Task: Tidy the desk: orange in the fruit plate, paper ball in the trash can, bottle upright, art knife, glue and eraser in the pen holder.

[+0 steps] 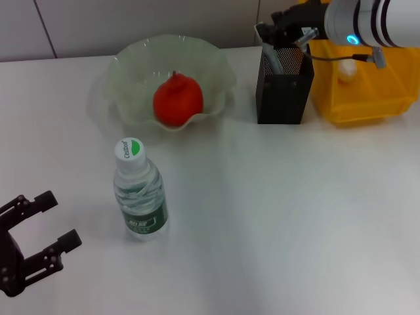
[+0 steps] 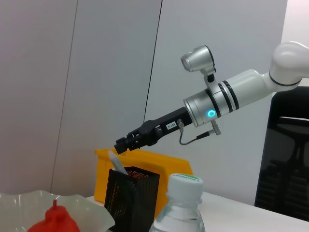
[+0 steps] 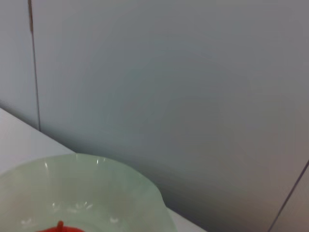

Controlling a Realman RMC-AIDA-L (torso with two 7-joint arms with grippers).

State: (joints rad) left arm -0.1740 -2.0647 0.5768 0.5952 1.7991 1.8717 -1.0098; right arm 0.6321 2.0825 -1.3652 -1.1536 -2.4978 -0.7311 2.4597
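The orange (image 1: 177, 100) lies in the pale-green fruit plate (image 1: 131, 72) at the back of the desk (image 1: 275, 210). In front of the plate, the bottle (image 1: 139, 190) stands upright with its cap on. The black mesh pen holder (image 1: 282, 92) holds the grey glue (image 1: 275, 62), which leans inside it. My right gripper (image 1: 272, 31) hovers just above the holder's rim. Beside the holder, the yellow trash can (image 1: 367, 98) contains the paper ball (image 1: 346, 71). My left gripper (image 1: 58, 220) rests open and empty at the near left corner. The art knife and the eraser are out of view.
A grey panelled wall (image 2: 96, 72) runs behind the desk. From the left wrist, the right arm (image 2: 231, 96) reaches over the pen holder (image 2: 133, 193) with the bottle cap (image 2: 185, 186) close in front.
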